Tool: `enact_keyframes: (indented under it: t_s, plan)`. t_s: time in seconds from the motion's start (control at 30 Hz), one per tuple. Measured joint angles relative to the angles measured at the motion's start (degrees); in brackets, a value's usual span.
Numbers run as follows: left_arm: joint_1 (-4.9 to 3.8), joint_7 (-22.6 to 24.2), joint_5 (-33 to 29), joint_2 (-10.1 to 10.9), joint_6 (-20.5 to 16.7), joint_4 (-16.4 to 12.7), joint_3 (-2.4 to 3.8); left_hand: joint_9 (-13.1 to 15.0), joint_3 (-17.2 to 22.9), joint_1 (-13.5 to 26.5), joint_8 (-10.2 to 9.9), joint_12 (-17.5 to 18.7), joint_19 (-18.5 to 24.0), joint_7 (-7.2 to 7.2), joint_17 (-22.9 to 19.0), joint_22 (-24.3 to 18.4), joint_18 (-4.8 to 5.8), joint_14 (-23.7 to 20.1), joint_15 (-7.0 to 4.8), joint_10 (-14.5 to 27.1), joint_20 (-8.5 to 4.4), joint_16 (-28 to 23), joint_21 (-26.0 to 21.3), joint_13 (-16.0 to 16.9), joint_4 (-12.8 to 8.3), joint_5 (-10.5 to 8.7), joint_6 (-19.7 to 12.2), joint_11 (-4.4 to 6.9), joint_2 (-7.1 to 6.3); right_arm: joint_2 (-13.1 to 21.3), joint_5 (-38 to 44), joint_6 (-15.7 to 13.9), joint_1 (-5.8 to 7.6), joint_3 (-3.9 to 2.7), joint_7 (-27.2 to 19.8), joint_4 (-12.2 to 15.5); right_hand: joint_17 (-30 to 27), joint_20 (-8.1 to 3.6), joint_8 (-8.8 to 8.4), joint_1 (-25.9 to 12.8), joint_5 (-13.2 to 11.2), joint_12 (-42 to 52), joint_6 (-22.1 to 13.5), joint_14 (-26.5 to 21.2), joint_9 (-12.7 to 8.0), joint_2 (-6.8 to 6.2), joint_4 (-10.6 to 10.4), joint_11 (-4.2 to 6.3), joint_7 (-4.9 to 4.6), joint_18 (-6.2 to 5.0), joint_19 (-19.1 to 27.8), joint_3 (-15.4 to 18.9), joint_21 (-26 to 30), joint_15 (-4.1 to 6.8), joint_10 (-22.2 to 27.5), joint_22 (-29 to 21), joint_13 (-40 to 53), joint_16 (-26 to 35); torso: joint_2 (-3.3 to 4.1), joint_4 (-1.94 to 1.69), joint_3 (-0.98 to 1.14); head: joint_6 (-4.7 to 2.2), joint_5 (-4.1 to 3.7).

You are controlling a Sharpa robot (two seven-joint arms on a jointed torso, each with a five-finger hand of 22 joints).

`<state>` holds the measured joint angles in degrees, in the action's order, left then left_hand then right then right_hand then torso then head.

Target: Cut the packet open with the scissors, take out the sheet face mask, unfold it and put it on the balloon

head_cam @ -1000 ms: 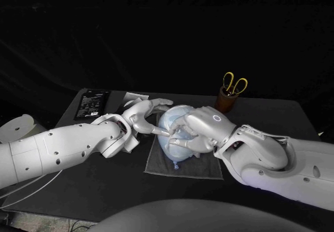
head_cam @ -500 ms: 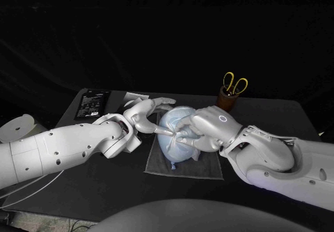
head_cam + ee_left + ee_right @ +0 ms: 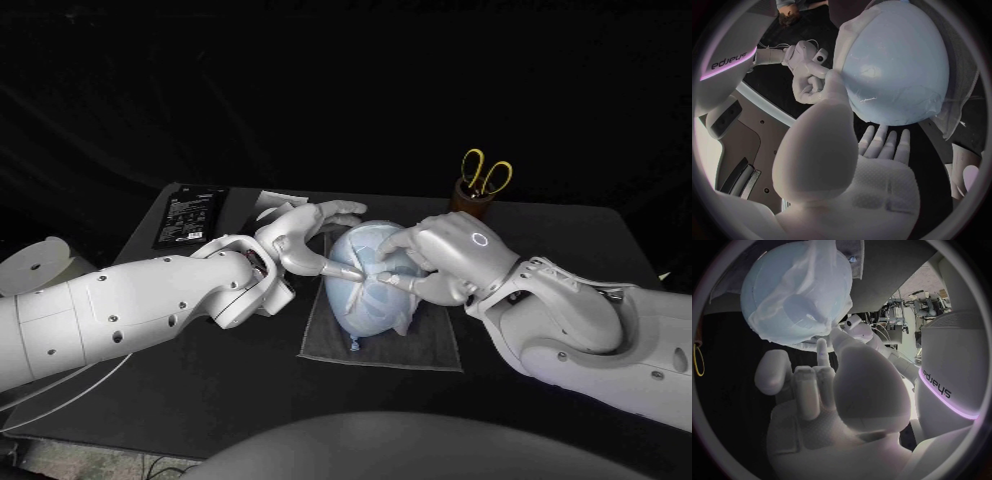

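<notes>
A pale blue balloon (image 3: 361,295) (image 3: 892,65) (image 3: 779,300) lies on a grey cloth (image 3: 418,350) at the table's middle. A translucent sheet mask (image 3: 824,282) is draped over it. My left hand (image 3: 303,235) (image 3: 836,165) is at the balloon's left side, one fingertip pressing on it, the other fingers spread. At the balloon's right side, my right hand (image 3: 440,255) (image 3: 836,390) reaches in with fingers on the covered surface and the thumb held apart. Neither hand grips anything. The black packet (image 3: 192,215) lies at the table's far left.
Yellow-handled scissors (image 3: 486,172) stand in a brown cup (image 3: 469,210) behind my right hand. A white scrap (image 3: 274,203) lies next to the black packet. Bare table shows in front of the cloth.
My right hand has drawn back a little to the right, its fingers still near the balloon's middle. The left hand has stayed put with its fingertip on the balloon.
</notes>
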<state>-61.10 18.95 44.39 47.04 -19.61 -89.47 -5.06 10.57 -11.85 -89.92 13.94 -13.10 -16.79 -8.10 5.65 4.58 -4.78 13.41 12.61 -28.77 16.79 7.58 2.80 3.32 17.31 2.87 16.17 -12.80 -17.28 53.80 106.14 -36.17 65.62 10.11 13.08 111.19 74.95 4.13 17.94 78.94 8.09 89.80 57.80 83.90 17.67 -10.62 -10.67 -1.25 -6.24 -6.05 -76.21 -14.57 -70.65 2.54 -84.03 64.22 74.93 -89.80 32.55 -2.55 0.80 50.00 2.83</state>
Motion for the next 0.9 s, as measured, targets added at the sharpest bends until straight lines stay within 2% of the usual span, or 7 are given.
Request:
enact_keyframes:
  t_s: [0.3, 0.53, 0.7, 0.83, 0.9]
  plan:
    - [-0.05, 0.0, 0.0, -0.2, 0.0, -0.3, 0.07, -0.2, -0.3, 0.2, -0.3, 0.7, 0.8, 0.00, -0.3, -0.3, 0.01, -0.9, 0.07, 0.4, -0.01, -0.6, -0.2, -0.1, 0.0, 0.00, 0.0, 0.00, -0.22, 0.0, -0.2, -0.4, 0.00, -0.04, 0.0, -1.0, 0.0, 0.00, -0.23, 0.3, 0.0, 0.0, 0.0, 0.1, -0.1, -0.25, -0.5, 0.00, 0.01, 0.01, 0.0, -0.5, 0.0, -0.30, 0.0, 0.0, 0.0, 0.0, -0.03, -0.03, -0.04, 0.00, -0.04]
    - [-0.13, -0.1, 0.1, -1.1, 0.0, 0.2, 0.09, -0.2, -0.3, 0.2, -0.3, 0.9, 0.9, 0.00, -0.5, -0.4, 0.01, -1.2, 0.07, 0.6, -0.12, -0.8, -0.2, -0.1, 0.0, 0.00, 0.0, -0.21, -0.22, -0.7, -0.8, -0.7, 0.02, -0.04, 0.0, -1.6, 0.0, 0.21, -0.44, 0.0, -2.7, 0.0, 0.0, 0.1, -0.1, -0.44, -2.2, 0.01, 0.02, 0.03, 0.2, -0.1, 0.2, -0.30, 0.0, 0.0, 0.0, 0.1, -0.02, -0.01, -0.01, 0.00, -0.05]
    - [-0.23, -0.3, 0.2, -1.7, -0.1, 0.4, 0.10, -0.3, -0.6, 0.5, -0.3, 1.5, 2.8, 0.00, -1.1, -0.9, 0.01, -2.9, 0.44, 1.8, -0.08, -2.0, -0.6, -0.2, 0.0, 0.00, 0.0, -0.31, -0.46, -1.3, -1.5, -1.9, 0.05, -0.10, 0.1, -1.9, -0.1, 0.21, -0.44, -0.7, -2.9, 0.0, 0.0, 0.1, -0.1, 0.23, -3.1, 0.01, 0.03, 0.04, 0.2, -0.5, 0.2, -0.30, 0.0, 0.1, 0.0, 0.2, 0.00, -0.01, 0.00, 0.00, -0.05]
    - [-0.25, -0.5, 0.3, -1.9, -0.1, 0.3, 0.10, -0.6, -0.8, 0.8, -0.9, 2.7, 3.8, -0.10, -1.6, -1.2, 0.01, -4.2, 0.92, 3.5, -0.12, -2.7, -0.9, -0.3, 0.0, 0.00, -0.6, -0.65, -0.49, -1.9, -2.2, -3.6, 0.12, -0.25, 0.5, -2.1, 0.0, 0.20, -0.19, -0.7, -3.1, -0.1, 1.3, 0.1, 0.3, 0.24, -3.5, 0.01, 0.44, 0.05, 0.2, -0.9, 0.2, -0.31, 0.0, 0.2, 0.0, 0.0, 0.00, 0.00, 0.02, 0.00, -0.05]
    - [-0.26, -0.5, 0.5, -2.0, -0.1, 0.2, 0.11, -0.9, -0.9, 1.2, -1.3, 3.2, 4.6, -0.11, -1.9, -1.4, 0.01, -5.0, 0.94, 4.6, -0.08, -3.2, -0.9, -0.4, -0.1, 0.00, -0.9, -0.74, -0.55, -2.1, -2.6, -4.4, 0.24, -0.38, 0.8, -2.2, 0.0, -0.11, 1.14, -0.6, -3.1, -0.1, 2.1, 0.1, 1.1, 0.30, -3.8, 0.02, 1.17, 0.14, 0.5, -1.3, 0.2, -0.31, 0.0, 0.3, 0.0, 0.0, 0.00, -0.01, 0.03, 0.00, -0.05]
